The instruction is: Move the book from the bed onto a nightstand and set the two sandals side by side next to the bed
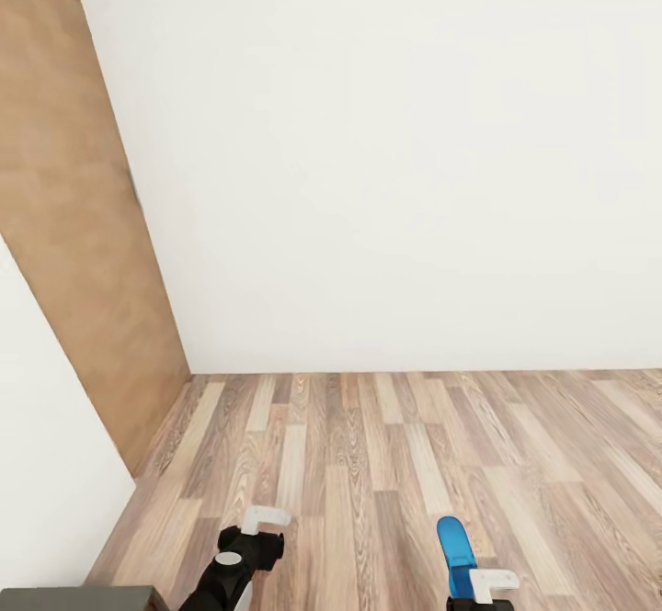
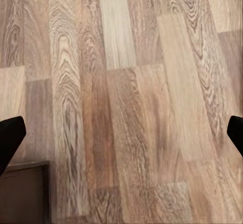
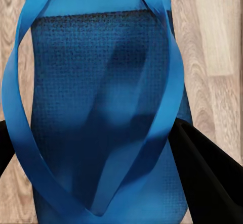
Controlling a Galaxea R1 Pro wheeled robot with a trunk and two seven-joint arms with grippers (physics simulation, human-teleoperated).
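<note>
my right gripper [image 1: 478,583] well above the floor [image 1: 386,464], pinching a blue sandal [image 1: 455,544], my left gripper [image 2: 121,133] spread wide, holding nothing

The blue sandal [image 1: 455,545] in the right gripper [image 1: 478,593] is cut by the head view's bottom edge, its lower part hidden behind the claw's white bracket. In the right wrist view the sandal [image 3: 101,97] runs off the picture beyond and beneath the claw, so its toe and heel ends cannot be seen; the dark fingers [image 3: 212,178] on either side of it are cropped too.

The left gripper [image 2: 121,133] shows just two black fingertips [image 2: 10,138] at the picture's edges. A dark wooden corner [image 2: 23,191] beside one fingertip is too cropped to identify, as is the dark slab [image 1: 78,598] beside the left arm.
</note>
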